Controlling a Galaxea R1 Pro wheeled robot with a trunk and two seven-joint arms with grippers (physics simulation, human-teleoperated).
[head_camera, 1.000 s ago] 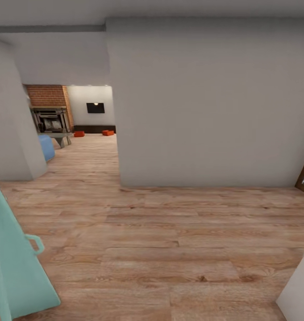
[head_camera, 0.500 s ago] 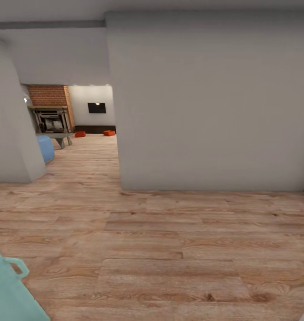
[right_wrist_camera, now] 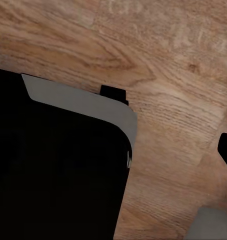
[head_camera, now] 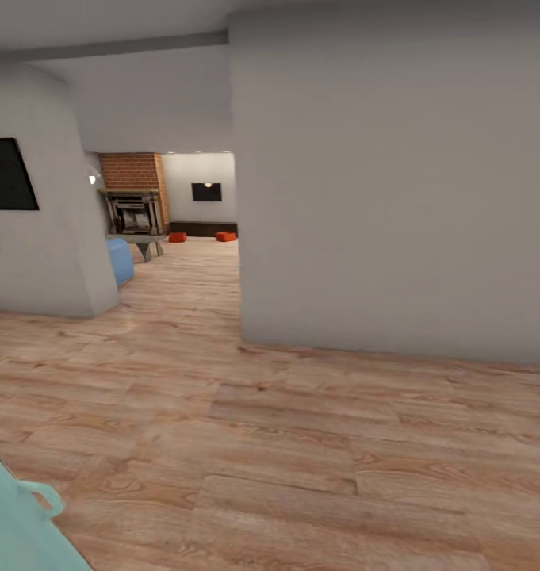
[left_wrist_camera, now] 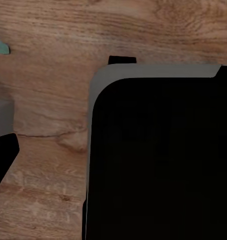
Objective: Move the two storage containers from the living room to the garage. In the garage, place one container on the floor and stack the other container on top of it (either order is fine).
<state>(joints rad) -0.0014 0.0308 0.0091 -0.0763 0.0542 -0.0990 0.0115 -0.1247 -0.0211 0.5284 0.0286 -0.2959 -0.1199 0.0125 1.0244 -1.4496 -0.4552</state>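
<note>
The two storage containers show as small orange-red bins far off on the living room's wood floor, one (head_camera: pixel 177 236) left of the other (head_camera: pixel 226 235), in front of a long dark low cabinet (head_camera: pixel 202 228). I see them through the opening between two grey walls. In the left wrist view a black, grey-edged part of the robot (left_wrist_camera: pixel 158 155) hangs over the plank floor, with a dark tip (left_wrist_camera: pixel 3 157) at the frame's edge. The right wrist view has the same black body (right_wrist_camera: pixel 58 165) and a dark tip (right_wrist_camera: pixel 226 150). Neither frame shows how the jaws stand.
A big grey wall (head_camera: pixel 396 182) blocks the right half, its corner at about (head_camera: pixel 240 333). Another wall (head_camera: pixel 40 230) with a dark frame stands left. Beyond are a brick fireplace (head_camera: pixel 133 208), a blue sofa (head_camera: pixel 120 260) and a wall TV (head_camera: pixel 207 191). A teal object (head_camera: pixel 16 523) sits at the lower left.
The whole head view has shifted: the opening and walls now sit further right, so the camera turned left. The white object at the lower right has left the frame.
</note>
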